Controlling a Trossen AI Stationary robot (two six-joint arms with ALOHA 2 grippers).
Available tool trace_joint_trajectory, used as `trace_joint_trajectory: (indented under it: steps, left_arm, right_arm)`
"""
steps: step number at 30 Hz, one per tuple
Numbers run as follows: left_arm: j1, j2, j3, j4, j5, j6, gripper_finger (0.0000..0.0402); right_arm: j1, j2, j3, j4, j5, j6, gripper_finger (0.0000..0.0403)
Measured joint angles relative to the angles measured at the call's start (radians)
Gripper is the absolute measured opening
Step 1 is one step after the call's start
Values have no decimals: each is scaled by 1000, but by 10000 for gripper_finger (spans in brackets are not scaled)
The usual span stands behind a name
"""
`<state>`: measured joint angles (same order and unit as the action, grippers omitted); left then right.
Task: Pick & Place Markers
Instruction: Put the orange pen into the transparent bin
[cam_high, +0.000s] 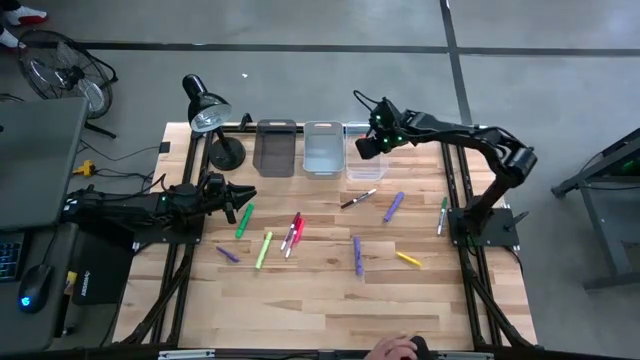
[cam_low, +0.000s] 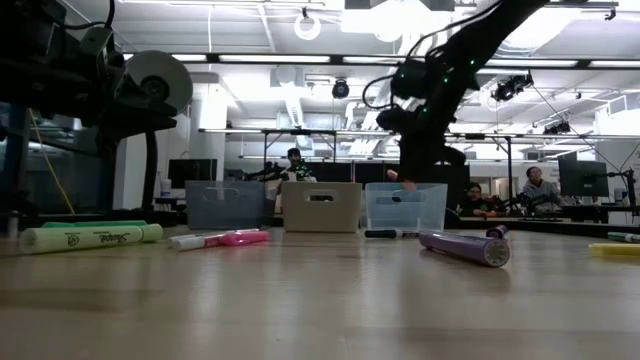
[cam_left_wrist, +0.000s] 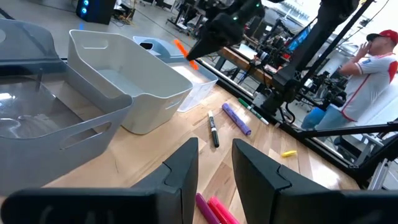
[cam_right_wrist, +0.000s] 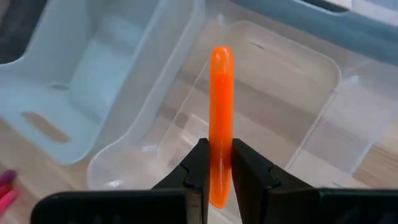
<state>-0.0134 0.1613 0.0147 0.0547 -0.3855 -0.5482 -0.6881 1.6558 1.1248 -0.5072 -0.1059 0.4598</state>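
Over the clear bin (cam_right_wrist: 261, 118), right tool (cam_right_wrist: 216, 163) is pinching the orange marker (cam_right_wrist: 220, 112). Let go off-centre and it could clip the rim and bounce onto the counter (cam_high: 330, 290). Left tool (cam_left_wrist: 214, 158) waits near the lamp (cam_high: 208, 112), fingers spread a bit, holding nothing.

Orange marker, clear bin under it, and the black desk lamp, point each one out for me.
orange marker (cam_right_wrist: 221, 93): right wrist view, middle of its barrel above the fingers.
clear bin (cam_right_wrist: 298, 68): right wrist view, bare floor inside.
black desk lamp (cam_high: 207, 112): high view, its shade.
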Motion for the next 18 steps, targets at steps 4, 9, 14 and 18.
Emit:
trace_joint_trajectory:
  steps: [4,9,14,18]
  left_arm:
    - [0,0,0,0,0,0,97]
    - [0,0,0,0,0,0,97]
    - [0,0,0,0,0,0,97]
    - [0,0,0,0,0,0,97]
  right_arm:
    - [-1,28,0,6,22,43,45]
    - [-6,41,0,-3,38,108,53]
    - [-6,41,0,-4,56,141,54]
    - [-6,41,0,-18,55,143,55]
